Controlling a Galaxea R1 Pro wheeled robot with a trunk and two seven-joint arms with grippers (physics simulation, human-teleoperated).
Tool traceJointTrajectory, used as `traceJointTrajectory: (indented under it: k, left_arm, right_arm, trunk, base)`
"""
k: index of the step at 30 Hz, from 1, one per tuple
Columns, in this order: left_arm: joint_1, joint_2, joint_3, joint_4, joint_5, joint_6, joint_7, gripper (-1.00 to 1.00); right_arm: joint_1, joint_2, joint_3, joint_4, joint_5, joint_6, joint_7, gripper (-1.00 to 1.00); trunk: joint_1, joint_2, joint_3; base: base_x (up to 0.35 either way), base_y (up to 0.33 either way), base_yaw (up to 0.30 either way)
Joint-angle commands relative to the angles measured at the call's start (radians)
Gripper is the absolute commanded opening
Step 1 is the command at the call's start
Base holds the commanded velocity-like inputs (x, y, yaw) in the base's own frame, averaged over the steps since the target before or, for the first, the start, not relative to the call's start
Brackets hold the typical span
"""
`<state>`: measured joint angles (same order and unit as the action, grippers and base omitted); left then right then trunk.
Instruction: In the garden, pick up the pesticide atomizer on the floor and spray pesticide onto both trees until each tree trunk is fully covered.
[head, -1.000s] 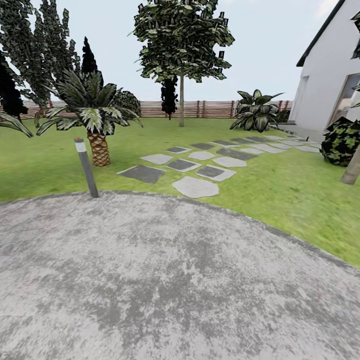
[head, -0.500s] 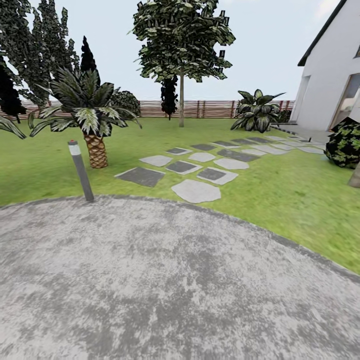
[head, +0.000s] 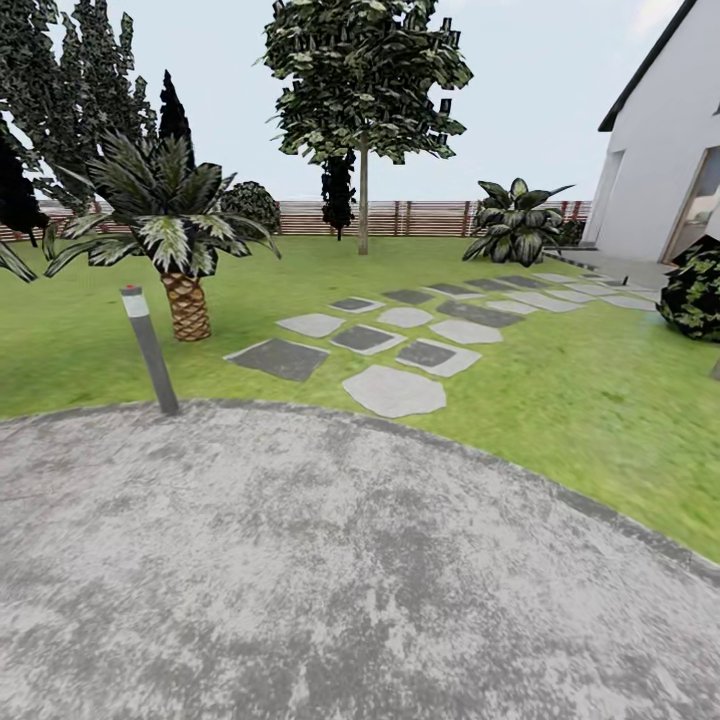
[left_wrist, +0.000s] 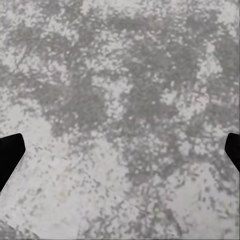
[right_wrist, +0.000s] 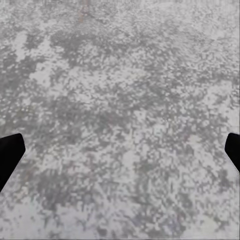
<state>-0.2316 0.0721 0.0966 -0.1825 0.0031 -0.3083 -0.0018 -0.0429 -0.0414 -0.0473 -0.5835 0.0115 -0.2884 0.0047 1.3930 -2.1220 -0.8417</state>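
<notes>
Two dark fingertips sat at the opposite side edges of each wrist view, so the left gripper (left_wrist: 120, 150) and the right gripper (right_wrist: 120, 150) both stood spread wide with nothing between them, pointed down at mottled grey pavement (head: 330, 570).

No pesticide atomizer could be made out. The stone slabs (head: 395, 390) of the floor ran from the centre of the head view towards the right, where a white house (head: 665, 170) stood, and nothing small and dark with a red top showed on them at this range. The red-tipped thing at the left of the frame was the grey bollard lamp (head: 150, 350), beside a striped palm plant (head: 170, 220).

One tree (head: 365, 75) with a straight pale trunk (head: 363, 200) stood upper centre, well beyond the slabs and in front of the slat fence (head: 400, 217). Its trunk rose upright, so any spraying would likely need to sweep along that vertical line.

Judged from this, the task's things lay ahead, across the pavement edge and lawn (head: 590, 390). Neither arm was clearly nearer.
</notes>
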Motion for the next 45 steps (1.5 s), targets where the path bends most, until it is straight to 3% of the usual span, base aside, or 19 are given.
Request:
traceJointTrajectory:
  k: [1,8,45]
  left_arm:
    - [0.0,0.0,0.0,0.0,0.0,0.0,0.0,1.0]
    - [0.0,0.0,0.0,0.0,0.0,0.0,0.0,1.0]
    - [0.0,0.0,0.0,0.0,0.0,-0.001,0.0,1.0]
  right_arm:
    - [0.0,0.0,0.0,0.005,0.0,0.0,0.001,1.0]
    - [0.0,0.0,0.0,0.051,-0.002,-0.001,0.003,1.0]
    - [0.0,0.0,0.0,0.054,-0.002,-0.001,0.0,1.0]
  trunk:
    - [0.0,0.0,0.0]
    - [0.0,0.0,0.0]
    - [0.0,0.0,0.0]
  base:
    - [0.339,0.0,0.0]
    - [0.339,0.0,0.0]
    - [0.34,0.0,0.0]
